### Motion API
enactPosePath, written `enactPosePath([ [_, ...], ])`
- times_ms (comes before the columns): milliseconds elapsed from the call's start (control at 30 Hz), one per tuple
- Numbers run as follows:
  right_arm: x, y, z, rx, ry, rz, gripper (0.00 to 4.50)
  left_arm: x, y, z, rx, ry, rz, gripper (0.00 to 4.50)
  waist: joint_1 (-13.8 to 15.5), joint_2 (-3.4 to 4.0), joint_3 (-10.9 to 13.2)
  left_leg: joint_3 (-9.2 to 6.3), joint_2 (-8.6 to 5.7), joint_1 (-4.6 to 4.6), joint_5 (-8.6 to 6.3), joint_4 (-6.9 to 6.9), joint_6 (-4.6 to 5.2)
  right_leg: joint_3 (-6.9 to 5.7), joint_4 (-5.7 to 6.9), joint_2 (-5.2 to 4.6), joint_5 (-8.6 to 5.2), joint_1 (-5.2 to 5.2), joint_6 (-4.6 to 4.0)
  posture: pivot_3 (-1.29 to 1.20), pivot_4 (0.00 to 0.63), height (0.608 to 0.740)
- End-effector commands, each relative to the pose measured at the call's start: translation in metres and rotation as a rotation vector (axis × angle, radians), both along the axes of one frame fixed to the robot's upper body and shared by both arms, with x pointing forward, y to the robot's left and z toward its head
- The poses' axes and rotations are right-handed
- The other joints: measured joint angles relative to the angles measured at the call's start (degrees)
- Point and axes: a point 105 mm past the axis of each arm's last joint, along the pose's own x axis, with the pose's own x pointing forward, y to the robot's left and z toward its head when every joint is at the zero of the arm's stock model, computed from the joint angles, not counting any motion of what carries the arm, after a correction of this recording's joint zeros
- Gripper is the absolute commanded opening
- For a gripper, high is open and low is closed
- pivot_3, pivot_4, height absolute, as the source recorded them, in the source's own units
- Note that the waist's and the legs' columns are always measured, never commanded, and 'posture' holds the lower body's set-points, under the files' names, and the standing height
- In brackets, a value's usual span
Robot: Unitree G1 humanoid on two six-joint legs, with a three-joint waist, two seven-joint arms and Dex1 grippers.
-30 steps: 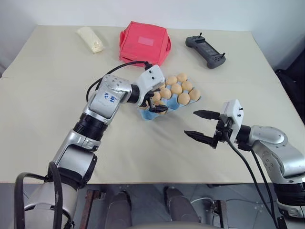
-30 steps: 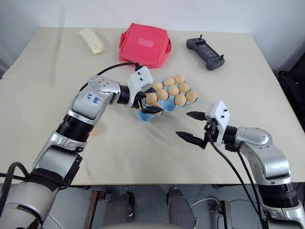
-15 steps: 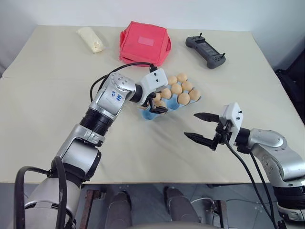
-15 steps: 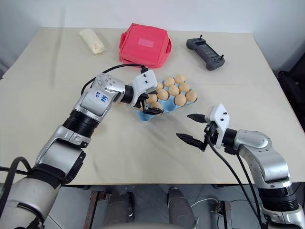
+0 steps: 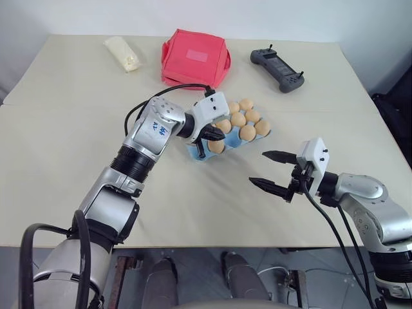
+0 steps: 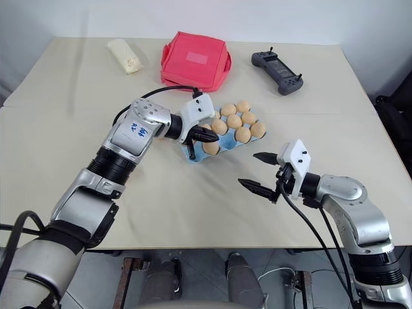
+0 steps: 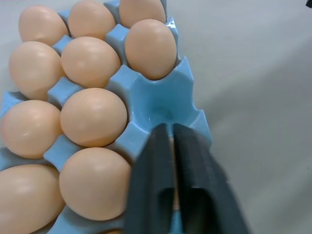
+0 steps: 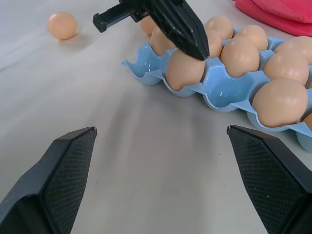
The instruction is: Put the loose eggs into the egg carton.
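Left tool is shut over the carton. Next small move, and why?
Probably lift the left tool clear of the egg carton and open it. It is shut with nothing in it, and its tip is just over a seated egg. Two empty cups are left, one on each side of that egg. A loose egg lies on the table beyond the carton's end.

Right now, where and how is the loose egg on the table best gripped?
Probably across the middle of the loose egg, coming from above: it lies alone on the table, apart from the egg carton, so both its sides are free.
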Motion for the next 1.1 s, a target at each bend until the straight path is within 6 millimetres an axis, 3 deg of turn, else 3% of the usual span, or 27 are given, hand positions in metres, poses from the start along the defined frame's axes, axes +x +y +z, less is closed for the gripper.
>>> enactPosePath([
  [33,-0.001,0.001,0.011,0.006,-0.053,0.008,4.50,-0.002,-0.001,0.014,-0.024,-0.041,-0.012,0.01,0.0,0.00,0.0,0.00,0.00,0.00,0.00,0.00,0.00,0.00,0.00,0.00,0.00,0.00,0.00,0.00,0.150,0.740],
  [333,-0.001,0.001,0.011,0.007,-0.053,0.009,4.50,-0.008,0.006,0.025,-0.042,-0.028,-0.007,0.01,0.0,0.00,0.0,0.00,0.00,-0.02,0.00,-0.05,0.00,0.00,-0.01,0.00,-0.01,-0.02,0.00,0.00,0.150,0.740],
  [467,-0.001,0.001,0.011,0.008,-0.051,0.008,4.50,-0.010,0.012,0.029,-0.009,-0.049,-0.006,0.88,0.1,0.00,0.0,0.00,0.00,-0.01,0.00,-0.03,0.00,0.00,0.00,0.00,0.00,-0.01,0.00,0.00,0.150,0.740],
  [833,0.000,0.003,0.010,0.015,-0.057,0.007,4.50,-0.015,0.016,0.025,-0.012,-0.006,0.011,4.41,0.0,0.00,0.0,0.00,0.01,-0.01,0.00,-0.02,0.00,0.00,0.01,0.00,-0.01,-0.01,0.00,0.00,0.150,0.740],
  [1100,0.000,0.003,0.010,0.016,-0.060,0.002,4.50,-0.016,0.012,0.014,0.026,0.005,0.008,4.49,0.1,0.00,0.0,0.00,0.00,-0.01,0.00,0.01,0.00,0.00,0.03,0.00,0.00,0.00,0.01,0.00,0.150,0.740],
])
